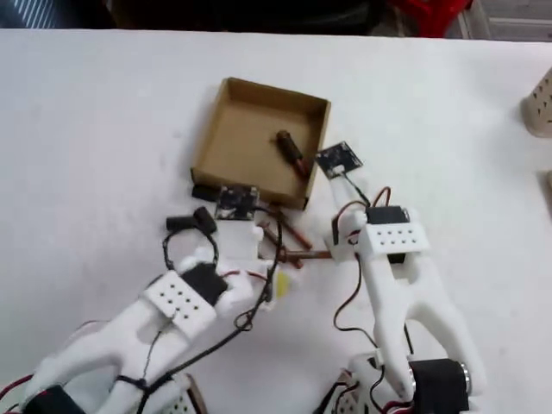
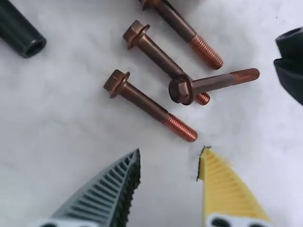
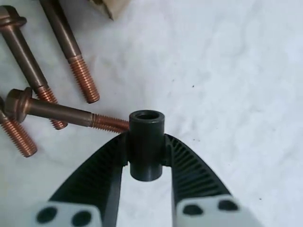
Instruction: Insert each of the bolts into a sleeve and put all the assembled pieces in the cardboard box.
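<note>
From above, the arms cover their own end effectors. The bolts (image 1: 289,246) show only as a few copper shafts poking out between the arms, just in front of the cardboard box (image 1: 259,185).

The right end effector (image 3: 146,139) is clamped on a black sleeve (image 3: 146,125). The sleeve's long axis runs along the fingers and its open bore faces up toward the wrist camera; its other end is hidden between the fingers. One bolt (image 3: 57,109) lies flat with its threaded tip pointing at the sleeve, just beside it — whether they touch cannot be told.

The left end effector (image 2: 170,152) hangs over the white desk (image 1: 103,129) with its grey and yellow fingers spread apart. Ahead of it lie four bolts. Three are roughly parallel with their heads the same way, the farthest (image 2: 184,33) cut off at the head. The fourth (image 2: 213,84) crosses the threaded end of the middle one.

A second sleeve (image 2: 21,35) is half cut off. A dark shape (image 2: 289,61) at the opposite edge is too cropped to identify.

Inside the box an assembled piece (image 1: 291,151) lies slantwise — and three loose sleeves (image 1: 190,222) rest on the desk near the box.
</note>
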Action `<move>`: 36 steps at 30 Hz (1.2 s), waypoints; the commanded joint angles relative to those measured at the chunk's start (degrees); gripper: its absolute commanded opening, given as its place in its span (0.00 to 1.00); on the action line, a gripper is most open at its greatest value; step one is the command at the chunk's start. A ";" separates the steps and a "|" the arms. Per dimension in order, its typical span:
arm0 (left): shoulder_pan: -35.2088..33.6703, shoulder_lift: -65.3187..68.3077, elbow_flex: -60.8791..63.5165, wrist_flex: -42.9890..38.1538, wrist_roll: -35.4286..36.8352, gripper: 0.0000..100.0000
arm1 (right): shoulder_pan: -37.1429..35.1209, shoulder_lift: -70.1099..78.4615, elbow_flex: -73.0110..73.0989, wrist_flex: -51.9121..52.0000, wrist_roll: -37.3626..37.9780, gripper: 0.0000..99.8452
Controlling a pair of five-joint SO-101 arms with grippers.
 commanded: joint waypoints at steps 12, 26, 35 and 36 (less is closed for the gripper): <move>-3.03 8.57 -5.45 -6.15 1.76 0.18 | 0.31 -0.13 -2.64 -0.84 -0.53 0.02; -7.78 26.15 -15.03 -6.24 4.84 0.22 | 0.04 -0.13 -2.64 -0.84 -0.53 0.02; -7.43 28.18 -17.32 -5.89 3.96 0.03 | 0.04 -0.13 -2.64 -0.84 -0.53 0.02; -7.43 27.82 -17.32 -5.89 2.90 0.03 | 0.04 -0.13 -2.64 -0.84 -0.53 0.02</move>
